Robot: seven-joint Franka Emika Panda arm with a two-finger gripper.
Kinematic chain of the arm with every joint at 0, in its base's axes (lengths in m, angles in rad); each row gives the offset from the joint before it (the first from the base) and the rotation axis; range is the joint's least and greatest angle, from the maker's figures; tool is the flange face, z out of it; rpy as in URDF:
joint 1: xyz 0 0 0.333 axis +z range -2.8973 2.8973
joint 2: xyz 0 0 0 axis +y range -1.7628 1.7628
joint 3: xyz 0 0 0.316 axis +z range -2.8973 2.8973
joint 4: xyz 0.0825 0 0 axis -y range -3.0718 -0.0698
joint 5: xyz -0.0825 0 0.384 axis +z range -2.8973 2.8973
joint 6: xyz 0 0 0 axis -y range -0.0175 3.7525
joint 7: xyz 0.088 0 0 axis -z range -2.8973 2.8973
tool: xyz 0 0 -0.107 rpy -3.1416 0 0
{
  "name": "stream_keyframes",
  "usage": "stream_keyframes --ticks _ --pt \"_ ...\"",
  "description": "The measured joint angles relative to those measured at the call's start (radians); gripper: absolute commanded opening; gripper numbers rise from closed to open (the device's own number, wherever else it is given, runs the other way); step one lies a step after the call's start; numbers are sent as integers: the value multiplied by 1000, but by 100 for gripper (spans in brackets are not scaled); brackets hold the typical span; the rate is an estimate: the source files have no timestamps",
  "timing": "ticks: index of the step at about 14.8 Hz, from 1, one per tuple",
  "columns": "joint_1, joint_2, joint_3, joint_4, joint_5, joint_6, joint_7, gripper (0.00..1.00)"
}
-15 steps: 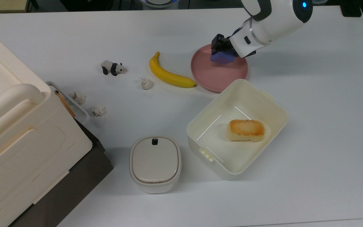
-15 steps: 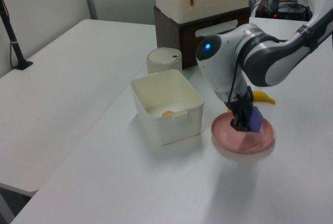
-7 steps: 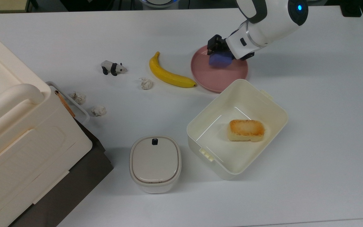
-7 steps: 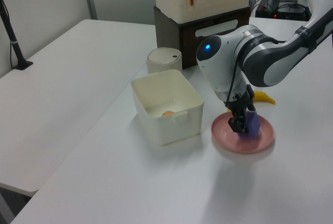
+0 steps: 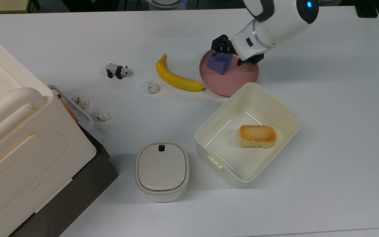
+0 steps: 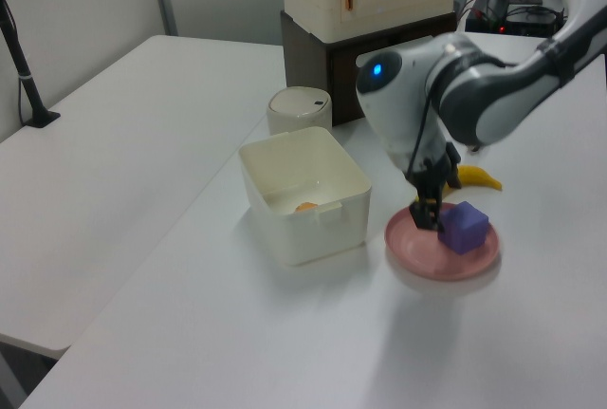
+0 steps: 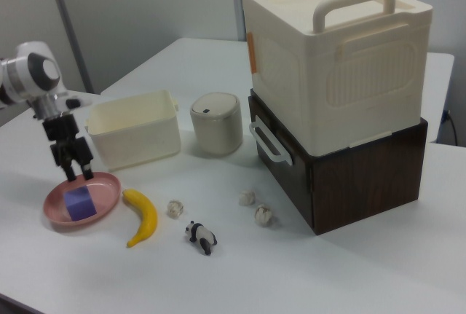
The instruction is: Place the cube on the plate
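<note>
One cube (image 5: 220,64) sits on the plate (image 5: 239,82) at ten o'clock; the gripper (image 7: 71,170) hangs released above it.

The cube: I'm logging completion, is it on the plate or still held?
On the plate: the cube sits inside its rim, with the open gripper above.

We see a matt blue-purple cube (image 5: 220,63) on a smooth pink plastic plate (image 5: 239,82) with a soft sheen. The bench (image 5: 334,131) is a smooth, matt white. The cream tub (image 5: 285,108) and lidded canister (image 5: 162,170) look like satin plastic. The banana (image 5: 176,78) skin is glossy; the bread (image 5: 257,135) is toasted and rough. The tool (image 5: 221,50) is matt black, below a glossy white arm shell (image 5: 275,23).
</note>
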Motion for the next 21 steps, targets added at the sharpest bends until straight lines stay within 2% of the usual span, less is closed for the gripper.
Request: stream_keyframes --ticks 4,6,8,10,13,14,15,17,19,21 --pt "-99 -118 -1 13 20 -8 -104 100" --pt "-165 -197 -5 14 75 -20 -191 100" --pt "-219 -281 -36 14 134 -25 -277 100" --pt "-232 -362 -117 14 190 -25 -351 100" --pt "-218 -460 -264 13 259 -25 -422 100" --pt "-196 -483 -320 13 270 -25 -433 100" --pt "-139 -507 -418 12 276 -25 -438 100" --pt "-64 -517 -528 16 277 -23 -438 100" --pt "-35 -514 -581 18 278 5 -443 100" --pt "-35 -498 -588 15 278 50 -462 100"
